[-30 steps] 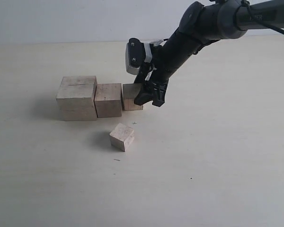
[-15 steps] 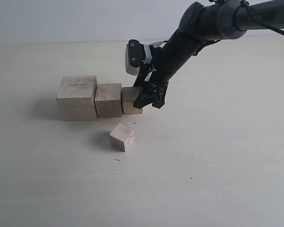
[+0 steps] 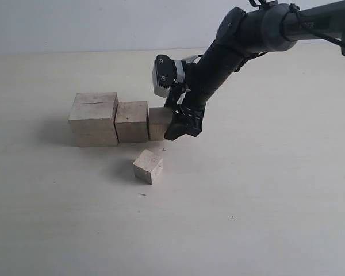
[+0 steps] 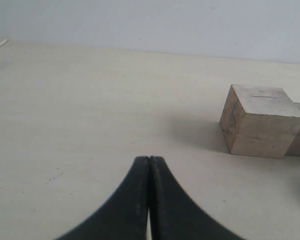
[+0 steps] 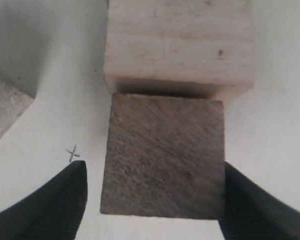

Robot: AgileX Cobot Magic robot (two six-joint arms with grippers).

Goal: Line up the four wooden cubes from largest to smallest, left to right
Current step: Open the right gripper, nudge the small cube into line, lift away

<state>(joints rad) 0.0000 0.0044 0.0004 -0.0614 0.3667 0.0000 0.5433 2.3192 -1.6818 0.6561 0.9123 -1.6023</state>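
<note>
Three wooden cubes stand in a row: the largest cube [image 3: 93,119] with a thin crack on top, the second cube [image 3: 131,121] and the third cube [image 3: 159,123]. The smallest cube [image 3: 148,166] sits apart in front, turned askew. My right gripper [image 3: 181,131] straddles the third cube [image 5: 162,155]; it is open, with a strip of table showing between one finger [image 5: 65,197] and the cube. The second cube [image 5: 177,45] touches the third. My left gripper [image 4: 149,159] is shut on nothing, high over bare table, well away from the largest cube [image 4: 260,120].
A small pencilled cross [image 5: 73,153] marks the table beside the third cube. The pale table [image 3: 264,190] stretches wide to the right and front. The left arm is outside the exterior view.
My right gripper has shifted a little toward the front of the table, and the third cube moved with it, closer in line with the second cube's front face.
</note>
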